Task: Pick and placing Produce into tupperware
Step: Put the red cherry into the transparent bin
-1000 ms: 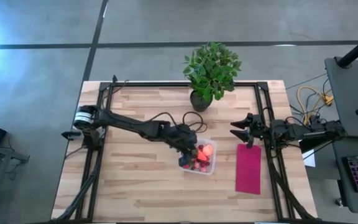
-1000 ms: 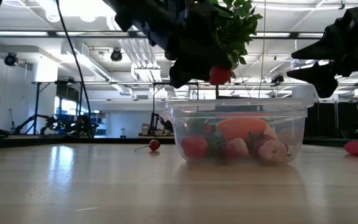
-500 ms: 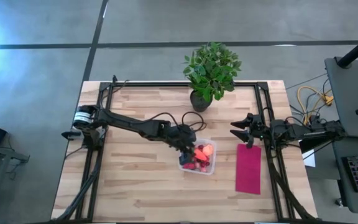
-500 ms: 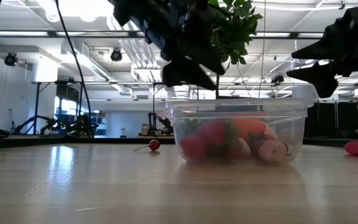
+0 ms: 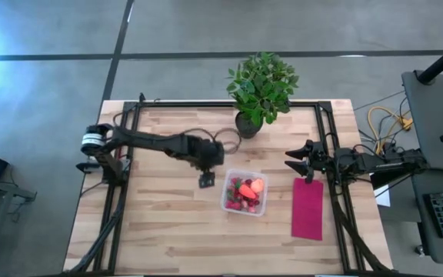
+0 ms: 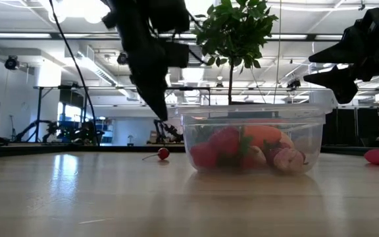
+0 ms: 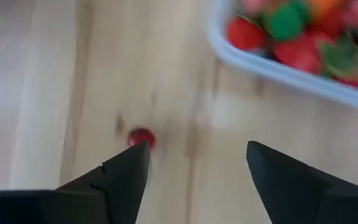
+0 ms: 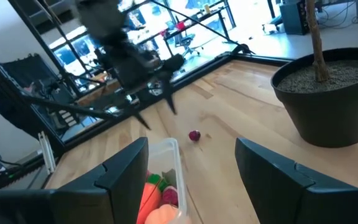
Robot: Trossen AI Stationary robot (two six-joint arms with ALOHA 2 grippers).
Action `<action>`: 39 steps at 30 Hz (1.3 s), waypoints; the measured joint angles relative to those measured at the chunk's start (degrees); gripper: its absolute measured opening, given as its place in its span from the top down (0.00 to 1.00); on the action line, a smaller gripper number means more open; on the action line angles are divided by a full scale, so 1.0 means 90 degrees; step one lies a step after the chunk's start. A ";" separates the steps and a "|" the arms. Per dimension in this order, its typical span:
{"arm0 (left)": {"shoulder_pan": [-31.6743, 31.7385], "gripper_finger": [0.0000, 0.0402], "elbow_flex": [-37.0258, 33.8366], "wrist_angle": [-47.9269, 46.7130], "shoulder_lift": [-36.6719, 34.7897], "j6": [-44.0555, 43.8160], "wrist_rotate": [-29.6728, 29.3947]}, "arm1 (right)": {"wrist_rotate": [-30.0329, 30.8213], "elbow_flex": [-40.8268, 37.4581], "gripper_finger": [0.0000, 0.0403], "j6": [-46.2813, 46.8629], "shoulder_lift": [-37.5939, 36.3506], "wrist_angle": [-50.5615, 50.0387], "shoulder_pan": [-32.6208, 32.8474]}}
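Observation:
The clear tupperware [image 5: 244,195] stands mid-table and holds several red strawberry pieces and an orange piece with a green top [image 6: 242,146]. One small red piece [image 7: 142,137] lies on the bare wood, also seen in the low view [image 6: 163,153] and the right wrist view [image 8: 194,135]. My left gripper [image 5: 206,175] hovers open to the left of the tupperware, above that loose piece, nothing between its fingers [image 7: 197,155]. My right gripper [image 5: 297,161] waits open above the table's right side, just beyond the magenta cloth's far end.
A potted plant [image 5: 258,91] stands at the far edge, behind the tupperware. A flat magenta cloth [image 5: 308,208] lies to the right of the tupperware. Bare wood stretches along the near edge and on the left.
My left gripper has opened above the tupperware and let go of a red strawberry piece, which has fallen in among the others. The gripper has then drawn back toward the table's left, off the tupperware, and now hangs over the loose red piece.

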 joint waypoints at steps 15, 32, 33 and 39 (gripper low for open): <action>0.1247 0.44 -0.0277 0.0507 0.0687 -0.0576 0.0691 | 0.0002 0.0000 0.42 0.0000 -0.0007 -0.0010 0.0000; 0.1085 0.44 -0.0317 0.0588 0.0744 -0.1502 0.0371 | 0.0001 0.0000 0.42 0.0000 -0.0007 -0.0007 0.0000; 0.1074 0.44 -0.0333 0.0576 0.0744 -0.1501 0.0194 | 0.0001 0.0000 0.42 0.0000 -0.0007 -0.0006 -0.0002; 0.1077 0.44 -0.0346 0.0573 0.0742 -0.2279 0.0075 | 0.0001 0.0000 0.42 0.0000 -0.0007 -0.0006 0.0000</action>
